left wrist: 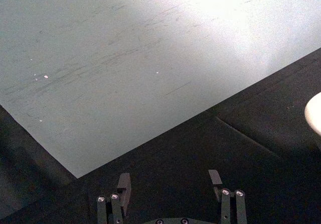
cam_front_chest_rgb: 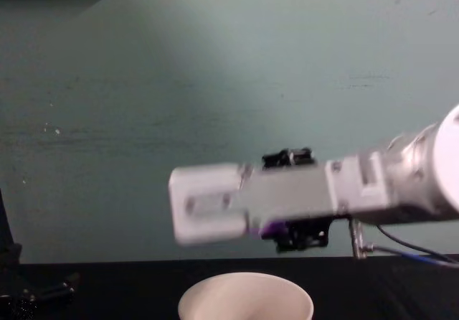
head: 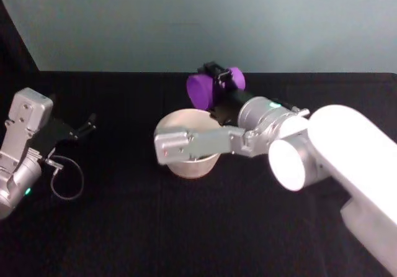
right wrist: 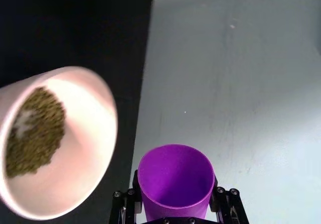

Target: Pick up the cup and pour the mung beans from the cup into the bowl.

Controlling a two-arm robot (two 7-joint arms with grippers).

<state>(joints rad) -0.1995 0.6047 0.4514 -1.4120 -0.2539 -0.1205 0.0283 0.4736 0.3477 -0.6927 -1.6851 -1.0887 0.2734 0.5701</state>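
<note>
Upper centre, the right gripper clamps the cup, lying level just above the bowl; mung beans sit inside the bowl; the left gripper rests spread, far left.

Rounded silver-white arms carry small green lights, black screw-studded jaws, and a thin looped cable.
</note>
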